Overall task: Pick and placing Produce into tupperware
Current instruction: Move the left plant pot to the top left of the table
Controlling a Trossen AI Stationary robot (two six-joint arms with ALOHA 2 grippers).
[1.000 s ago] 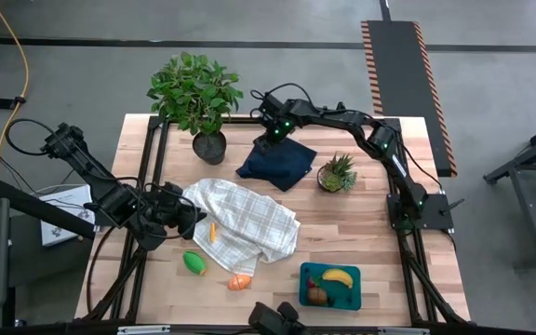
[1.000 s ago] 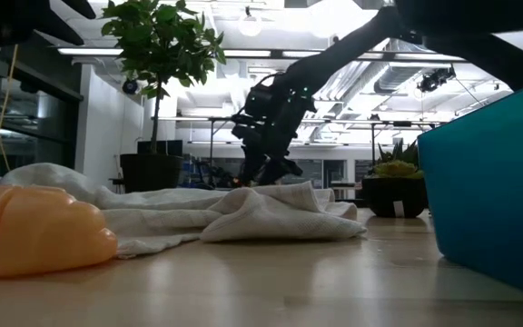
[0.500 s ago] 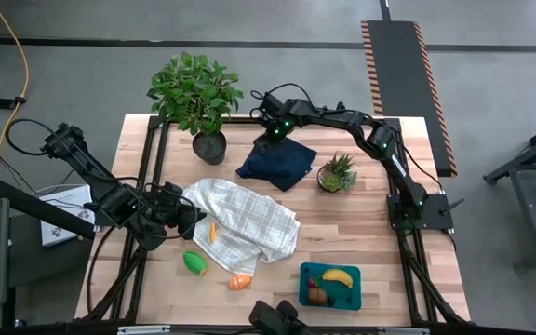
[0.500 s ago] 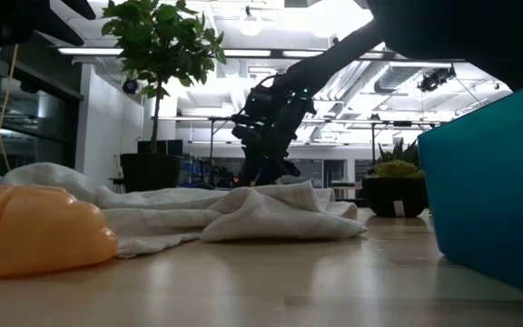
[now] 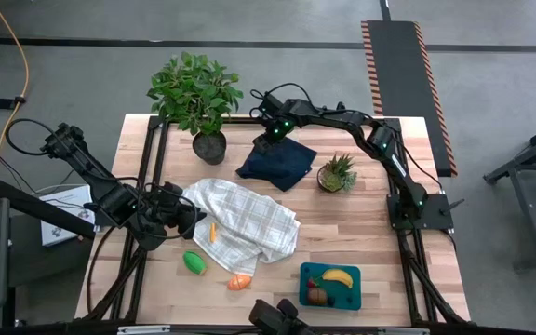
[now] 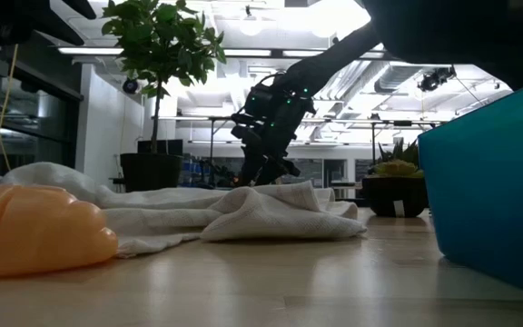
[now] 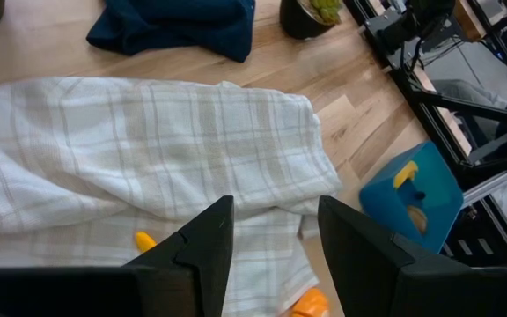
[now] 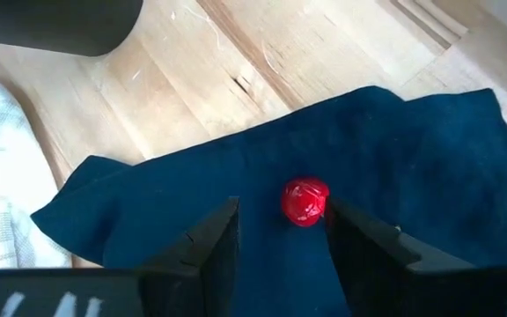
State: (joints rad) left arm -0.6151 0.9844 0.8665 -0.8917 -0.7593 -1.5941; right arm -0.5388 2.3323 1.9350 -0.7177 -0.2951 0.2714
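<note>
A red berry (image 8: 304, 201) lies on the dark navy cloth (image 5: 277, 160) at the table's far side. My right gripper (image 8: 282, 216) is open just above it, slanting down. The berry sits between the fingertips, close to one of them. My left gripper (image 7: 271, 220) is open and holds nothing, at the left edge of the white checked cloth (image 5: 245, 223). A small orange piece (image 5: 213, 231) lies on that cloth. A green piece (image 5: 194, 262) and an orange piece (image 5: 240, 281) rest on the wood near the front. The teal tupperware (image 5: 352, 296) at the front right holds a banana (image 5: 338, 276) and a brown round one (image 5: 317, 297).
A large leafy potted plant (image 5: 194, 93) stands at the far left, next to the navy cloth. A small spiky potted plant (image 5: 337, 173) stands to that cloth's right. Bare wood shows between the checked cloth and the tupperware.
</note>
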